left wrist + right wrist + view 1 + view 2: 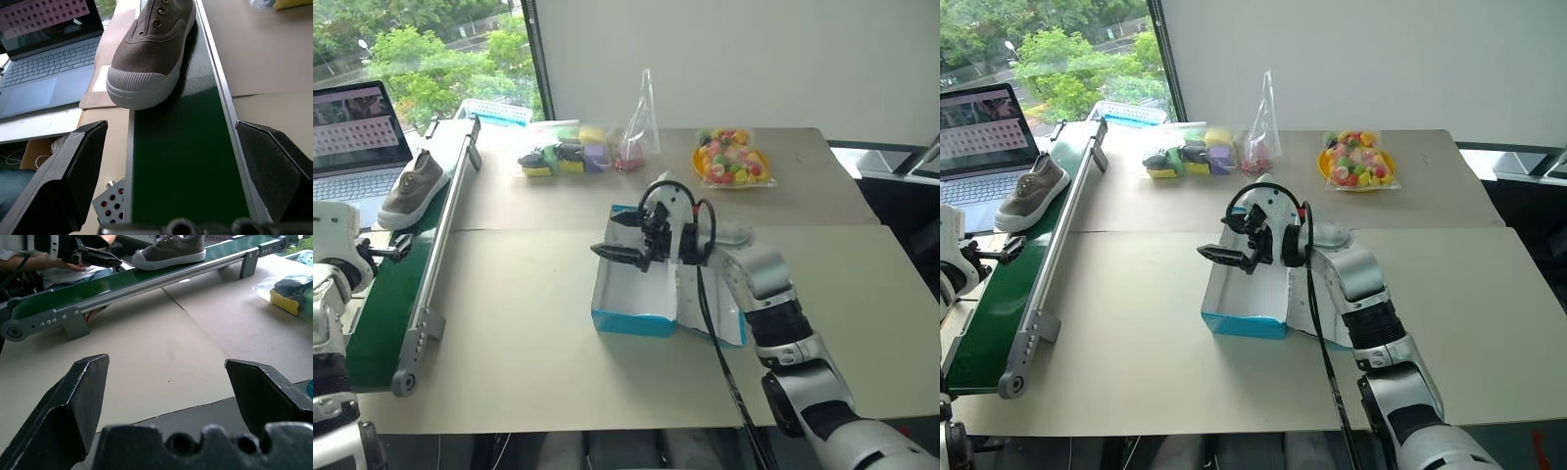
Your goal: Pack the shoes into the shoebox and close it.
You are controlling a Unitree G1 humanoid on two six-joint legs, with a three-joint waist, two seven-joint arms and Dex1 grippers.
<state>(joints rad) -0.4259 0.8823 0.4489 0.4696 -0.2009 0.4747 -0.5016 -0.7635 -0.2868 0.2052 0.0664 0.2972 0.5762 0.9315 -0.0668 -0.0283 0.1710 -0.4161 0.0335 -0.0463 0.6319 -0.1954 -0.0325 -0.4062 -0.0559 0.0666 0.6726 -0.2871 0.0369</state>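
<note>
One grey-brown shoe [413, 188] with a pale sole lies on the green conveyor belt [374, 311] at the left. My left gripper [181, 166] is open, level with the belt, and the shoe's [151, 54] toe is a short way ahead of its fingers. The blue shoebox [631, 321] stands open in the middle of the table, white inside, its lid flap folded out to the right. My right gripper [626, 242] hovers open over the box, pointing left toward the belt, with nothing between its fingers. It hides part of the box's inside.
An open laptop [352, 137] sits beyond the belt at the far left. Clear bags of coloured items [563, 155], a tall clear bag [641, 127] and a yellow plate of sweets [731, 163] line the back of the table. A white basket [495, 110] stands by the window.
</note>
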